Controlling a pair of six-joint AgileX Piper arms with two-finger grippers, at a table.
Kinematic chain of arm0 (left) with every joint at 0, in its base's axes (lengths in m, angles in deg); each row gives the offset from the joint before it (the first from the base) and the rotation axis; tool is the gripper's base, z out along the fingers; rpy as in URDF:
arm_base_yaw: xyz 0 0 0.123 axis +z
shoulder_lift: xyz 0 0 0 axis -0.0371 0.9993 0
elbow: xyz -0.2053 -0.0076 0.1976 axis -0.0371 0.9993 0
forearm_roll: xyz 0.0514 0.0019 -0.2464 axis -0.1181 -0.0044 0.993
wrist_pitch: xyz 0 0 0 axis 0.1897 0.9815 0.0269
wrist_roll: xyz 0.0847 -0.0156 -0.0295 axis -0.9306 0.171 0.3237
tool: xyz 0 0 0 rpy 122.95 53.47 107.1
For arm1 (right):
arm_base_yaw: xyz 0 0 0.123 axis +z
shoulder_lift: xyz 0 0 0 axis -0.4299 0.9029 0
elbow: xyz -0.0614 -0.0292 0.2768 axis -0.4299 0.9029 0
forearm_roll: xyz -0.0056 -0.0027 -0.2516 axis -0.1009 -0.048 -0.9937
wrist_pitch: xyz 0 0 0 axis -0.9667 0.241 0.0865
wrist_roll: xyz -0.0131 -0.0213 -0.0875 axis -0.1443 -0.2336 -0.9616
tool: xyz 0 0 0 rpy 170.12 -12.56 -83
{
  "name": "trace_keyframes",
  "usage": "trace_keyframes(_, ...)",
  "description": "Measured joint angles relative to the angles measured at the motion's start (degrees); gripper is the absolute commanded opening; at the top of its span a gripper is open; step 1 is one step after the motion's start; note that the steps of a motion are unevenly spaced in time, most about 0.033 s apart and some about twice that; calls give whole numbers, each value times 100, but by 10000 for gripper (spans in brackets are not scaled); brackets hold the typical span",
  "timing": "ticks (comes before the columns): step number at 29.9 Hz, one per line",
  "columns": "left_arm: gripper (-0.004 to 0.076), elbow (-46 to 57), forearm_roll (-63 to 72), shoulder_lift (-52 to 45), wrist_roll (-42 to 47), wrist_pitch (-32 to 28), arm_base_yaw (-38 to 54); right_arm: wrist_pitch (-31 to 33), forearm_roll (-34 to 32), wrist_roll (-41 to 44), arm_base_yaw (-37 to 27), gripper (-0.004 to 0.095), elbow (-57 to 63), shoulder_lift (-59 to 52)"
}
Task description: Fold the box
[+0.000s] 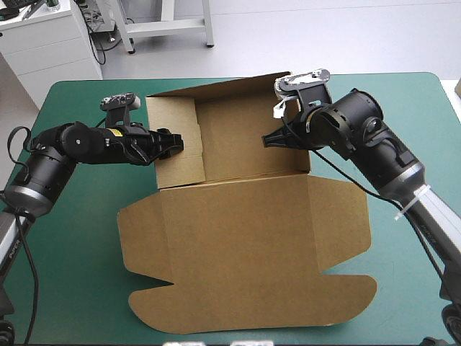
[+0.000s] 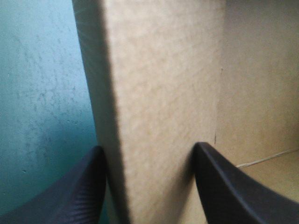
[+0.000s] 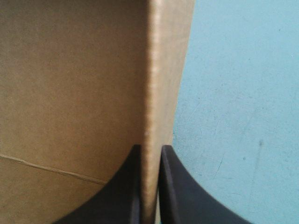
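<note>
The brown box (image 1: 245, 245) lies mid-table with its far half raised into walls and its wide lid flat toward the near edge. My left gripper (image 1: 173, 144) reaches in at the box's left wall. In the left wrist view the thick, doubled-over wall (image 2: 159, 93) stands between its spread fingers, so the left gripper (image 2: 148, 148) is open around it. My right gripper (image 1: 270, 139) is at the right wall. In the right wrist view the right gripper (image 3: 150, 148) is all but shut, pinching the thin upright edge of that wall (image 3: 154, 70).
The teal-green cover (image 1: 72, 238) shows on both sides of the box and along the near edge. The lid's rounded flaps (image 1: 346, 288) reach close to the table's front. The back wall (image 1: 238, 94) stands near the far edge.
</note>
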State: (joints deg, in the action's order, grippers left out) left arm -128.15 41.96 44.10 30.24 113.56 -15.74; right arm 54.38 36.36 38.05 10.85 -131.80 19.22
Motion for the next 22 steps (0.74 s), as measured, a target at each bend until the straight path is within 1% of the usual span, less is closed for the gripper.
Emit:
trace_keyframes(1, 222, 0, -5, 0, -36, 0, 0, 5, -20, 0, 0, -8, 0, 0)
trace_keyframes(4, -27, 0, 7, 11, -189, -17, 20, 41, -71, 4, 0, -8, 0, 0)
trace_keyframes(8, -29, 0, 101, 42, -464, -64, 53, 92, -90, 68, 0, -8, -16, -13)
trace_keyframes(13, -32, 0, 159, 68, -557, -90, 58, 125, -90, 92, 0, -8, -22, -51)
trace_keyframes(18, -32, -2, -8, 68, -376, 24, 58, 142, -64, 92, 0, -8, -22, -51)
trace_keyframes(22, -32, -200, -413, 87, 0, 339, 39, 238, 12, 79, 4, -8, -22, -31)
